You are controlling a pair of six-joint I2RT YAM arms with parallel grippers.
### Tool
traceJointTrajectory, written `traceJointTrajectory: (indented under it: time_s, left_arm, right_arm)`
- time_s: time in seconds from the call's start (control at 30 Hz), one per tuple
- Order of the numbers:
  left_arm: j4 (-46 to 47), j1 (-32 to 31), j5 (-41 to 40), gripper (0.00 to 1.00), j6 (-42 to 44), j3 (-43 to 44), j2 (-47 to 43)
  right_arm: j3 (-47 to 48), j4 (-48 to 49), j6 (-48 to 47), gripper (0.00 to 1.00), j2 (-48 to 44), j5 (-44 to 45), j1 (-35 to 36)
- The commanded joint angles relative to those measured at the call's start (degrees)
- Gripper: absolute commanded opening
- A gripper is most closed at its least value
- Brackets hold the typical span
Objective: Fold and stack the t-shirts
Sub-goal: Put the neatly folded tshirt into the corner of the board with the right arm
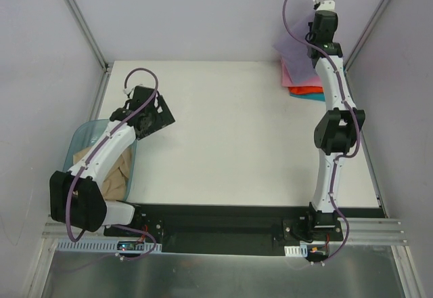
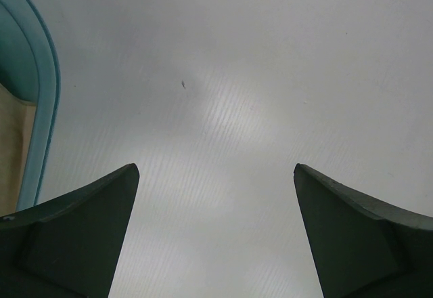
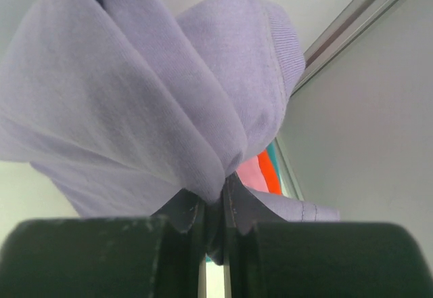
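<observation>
My right gripper [image 3: 215, 206] is shut on the lavender t-shirt [image 3: 135, 108], pinching a bunched fold that fills the right wrist view. In the top view the lavender shirt [image 1: 295, 43] hangs from that gripper [image 1: 318, 37] above the far right corner. Under it lies a stack of folded shirts: pink [image 1: 292, 76], orange-red [image 1: 306, 89] and teal [image 1: 308, 95]. The pink shirt [image 3: 251, 174] and orange-red shirt [image 3: 268, 173] also show in the right wrist view. The tan shirt [image 1: 115, 173] lies crumpled in the bin. My left gripper [image 2: 216, 176] is open and empty over bare table near the bin; it also shows in the top view [image 1: 155, 118].
The translucent pale-blue bin [image 1: 76, 139] stands at the left table edge; its rim [image 2: 42, 101] shows in the left wrist view. White walls with metal frame posts [image 1: 80, 17] close in the table on the left, far and right sides.
</observation>
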Motion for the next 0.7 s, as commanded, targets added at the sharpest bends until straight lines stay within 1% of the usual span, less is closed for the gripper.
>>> traceJointTrajectory:
  time_s: [0.0,0.17,0.23,0.37,0.4,0.43,0.5,0.53,0.57,0.67]
  left_arm:
    - [-0.50,0.62,-0.22,0.99,-0.20,2.94,1.64]
    - [-0.50,0.62,1.01,0.99,-0.56,3.74,4.01]
    - [-0.50,0.62,1.28,0.99,-0.73,4.26,4.97]
    - [-0.59,0.62,3.12,0.99,-0.73,5.75,6.74]
    - [-0.50,0.62,3.30,0.99,-0.73,6.02,7.09]
    - [-0.50,0.62,3.39,0.99,-0.73,6.20,7.44]
    - [-0.50,0.62,3.74,0.99,-0.65,6.64,7.79]
    - [-0.50,0.62,3.91,0.99,-0.65,6.81,8.23]
    - [-0.50,0.62,4.18,0.99,-0.65,7.07,8.23]
    - [-0.50,0.62,4.97,0.99,-0.65,7.43,8.67]
  right_arm:
    - [5.09,6.08,8.43,0.01,2.99,-4.83,-3.48]
    - [6.84,8.63,13.62,0.01,7.47,-6.95,-7.43]
    - [7.12,9.33,16.25,0.01,8.70,-9.06,-9.19]
    - [7.38,9.69,22.23,0.12,10.99,-12.40,-12.18]
    - [7.38,9.60,23.20,0.17,11.26,-12.84,-12.62]
    - [7.29,9.69,24.51,0.36,11.26,-13.19,-13.50]
    - [7.38,9.43,24.53,0.59,11.00,-14.16,-14.20]
    - [7.12,9.43,23.22,0.66,9.95,-14.25,-14.21]
    - [6.77,9.43,22.34,0.68,9.33,-14.08,-14.21]
    - [2.39,9.43,18.66,0.71,4.33,-14.16,-14.03]
